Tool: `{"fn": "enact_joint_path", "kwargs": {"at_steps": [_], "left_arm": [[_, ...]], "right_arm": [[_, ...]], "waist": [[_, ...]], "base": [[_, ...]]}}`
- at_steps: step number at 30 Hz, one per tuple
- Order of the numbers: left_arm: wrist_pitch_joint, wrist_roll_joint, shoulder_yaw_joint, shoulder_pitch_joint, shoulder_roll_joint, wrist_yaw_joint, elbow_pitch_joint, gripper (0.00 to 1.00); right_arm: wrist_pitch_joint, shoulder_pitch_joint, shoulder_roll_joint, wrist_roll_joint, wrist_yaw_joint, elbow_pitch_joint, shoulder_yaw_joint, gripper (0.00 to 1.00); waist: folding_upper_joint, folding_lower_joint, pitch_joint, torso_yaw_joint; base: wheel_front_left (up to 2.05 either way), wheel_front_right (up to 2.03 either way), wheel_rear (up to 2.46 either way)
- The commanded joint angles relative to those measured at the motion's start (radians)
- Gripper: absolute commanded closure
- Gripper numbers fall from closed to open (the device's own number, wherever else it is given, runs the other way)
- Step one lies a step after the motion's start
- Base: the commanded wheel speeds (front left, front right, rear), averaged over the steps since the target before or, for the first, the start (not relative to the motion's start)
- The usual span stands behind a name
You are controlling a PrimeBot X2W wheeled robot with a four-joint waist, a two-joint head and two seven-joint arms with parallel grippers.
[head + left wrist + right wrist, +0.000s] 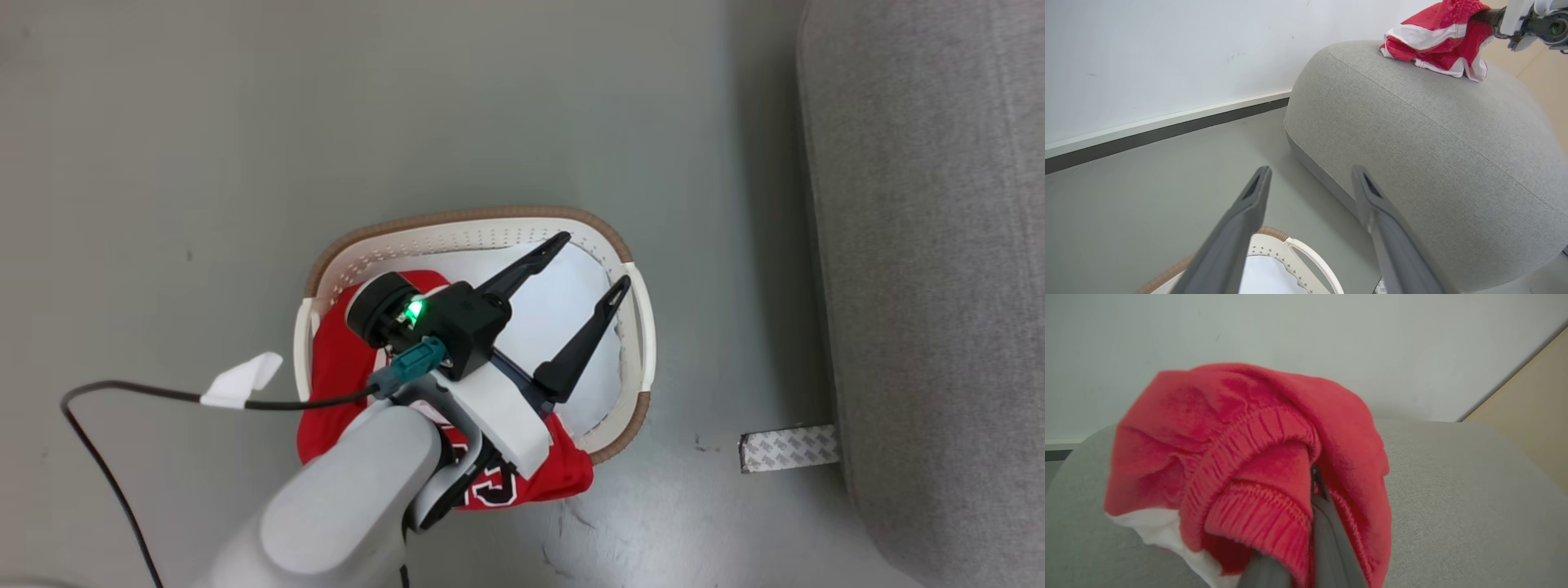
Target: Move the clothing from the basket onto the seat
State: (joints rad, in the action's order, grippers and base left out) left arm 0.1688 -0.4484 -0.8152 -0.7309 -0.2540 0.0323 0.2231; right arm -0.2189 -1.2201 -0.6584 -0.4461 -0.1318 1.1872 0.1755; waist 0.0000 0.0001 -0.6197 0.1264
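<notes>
Our left gripper hangs open, empty, over the basket. At its three o'clock, our right gripper pinches red shorts on the sofa.

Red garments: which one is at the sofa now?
The white-striped one, clamped in the right gripper at the sofa; the lettered one lies in the basket.

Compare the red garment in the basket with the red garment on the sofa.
The basket garment spills over the basket's rim, ungripped; the sofa garment sits bunched on the sofa, pinched by the shut right gripper. The basket garment shows black-and-white lettering; the sofa garment shows white stripes and a ribbed waistband. Both are red.
</notes>
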Motion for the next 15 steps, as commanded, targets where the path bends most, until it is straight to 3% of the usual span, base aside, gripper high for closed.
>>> {"fn": "enact_joint_path", "kwargs": {"at_steps": [1, 4, 6, 8, 9, 11, 12, 15], "left_arm": [[0.008, -0.001, 0.002, -0.006, -0.003, -0.005, -0.003, 0.0], [0.004, -0.003, 0.007, -0.009, -0.012, -0.011, -0.01, 0.0], [-0.001, -0.001, 0.01, -0.012, -0.021, -0.014, -0.015, 0.0], [-0.004, -0.001, 0.012, -0.013, -0.028, -0.018, -0.02, 0.0], [-0.007, -0.002, 0.012, -0.012, -0.03, -0.02, -0.022, 0.0], [-0.006, -0.007, 0.013, -0.01, -0.034, -0.02, -0.023, 0.0], [-0.005, -0.008, 0.013, -0.009, -0.035, -0.019, -0.022, 0.0], [0.003, -0.012, 0.011, -0.003, -0.034, -0.018, -0.014, 0.0]], "right_arm": [[0.017, 0.022, 0.012, 0.006, 0.002, 0.017, 0.008, 1.0], [0.116, 0.04, 0.037, -0.01, 0.002, 0.064, 0.023, 1.0], [0.176, 0.053, 0.057, -0.02, 0.002, 0.075, 0.035, 0.92], [0.212, 0.055, 0.068, -0.028, 0.002, 0.08, 0.043, 0.92], [0.223, 0.058, 0.075, -0.031, 0.002, 0.079, 0.052, 0.84], [0.221, 0.064, 0.082, -0.042, 0.002, 0.068, 0.064, 0.54], [0.214, 0.067, 0.083, -0.051, 0.002, 0.064, 0.064, 0.0], [0.228, 0.077, 0.082, -0.062, 0.002, 0.055, 0.089, 0.0]], "waist": [[0.0, -0.0001, -0.007, -0.007], [0.0, -0.0001, -0.023, -0.008], [0.0, -0.0001, -0.034, -0.003], [0.0, -0.0001, -0.039, 0.004], [0.0, -0.0001, -0.039, 0.008], [0.0, -0.0001, -0.034, 0.017], [0.0, -0.0001, -0.029, 0.021], [0.0, -0.0001, 0.0, 0.033]], "base": [[0.0, 0.0, 0.0], [0.0, 0.0, 0.0], [0.0, 0.0, 0.0], [0.0, 0.0, 0.0], [0.0, 0.0, 0.0], [0.0, 0.0, 0.0], [0.0, 0.0, 0.0], [0.0, 0.0, 0.0]]}}
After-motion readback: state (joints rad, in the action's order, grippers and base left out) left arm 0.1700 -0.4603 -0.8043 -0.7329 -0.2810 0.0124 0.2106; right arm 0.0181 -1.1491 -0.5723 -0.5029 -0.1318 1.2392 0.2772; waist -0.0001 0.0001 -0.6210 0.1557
